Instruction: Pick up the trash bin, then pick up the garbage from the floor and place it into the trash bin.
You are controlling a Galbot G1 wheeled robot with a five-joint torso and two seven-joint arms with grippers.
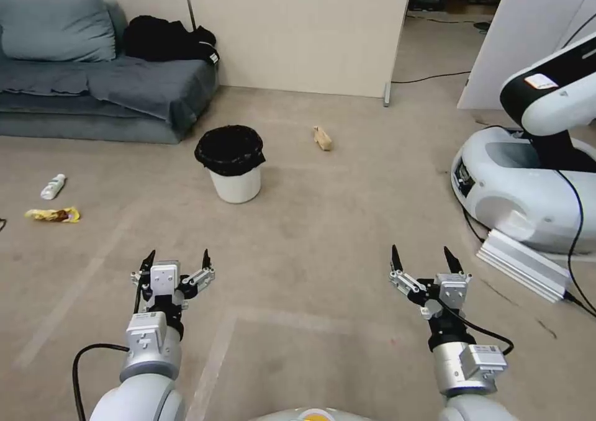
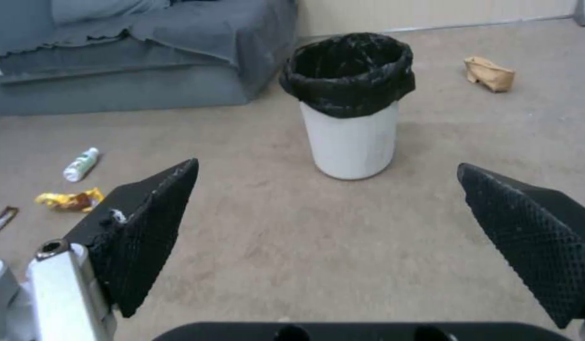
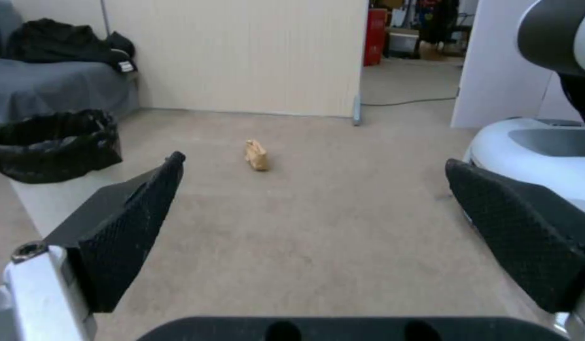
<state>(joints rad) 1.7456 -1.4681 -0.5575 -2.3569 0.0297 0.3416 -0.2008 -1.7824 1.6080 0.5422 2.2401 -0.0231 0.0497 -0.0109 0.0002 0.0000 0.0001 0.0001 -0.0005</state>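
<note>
The trash bin (image 1: 234,171), a small white bucket with a black liner over its rim, stands upright on the carpet ahead of me, also seen from the left wrist (image 2: 350,113) and the right wrist (image 3: 49,151). Garbage lies around it: a tan crumpled wrapper (image 1: 322,138) (image 2: 489,74) (image 3: 256,155) beyond the bin, a small white bottle (image 1: 53,186) (image 2: 82,164) and a yellow-brown wrapper (image 1: 53,215) (image 2: 70,200) at far left. My left gripper (image 1: 177,261) (image 2: 330,208) hangs open short of the bin. My right gripper (image 1: 422,257) (image 3: 314,203) is open too, over bare carpet.
A grey sofa (image 1: 93,92) with black clothes (image 1: 166,39) stands at the back left. Another white robot base (image 1: 528,185) with a cable and a metal bar (image 1: 524,264) sits at right. A beige partition (image 1: 298,33) closes the back, with a doorway gap to its right.
</note>
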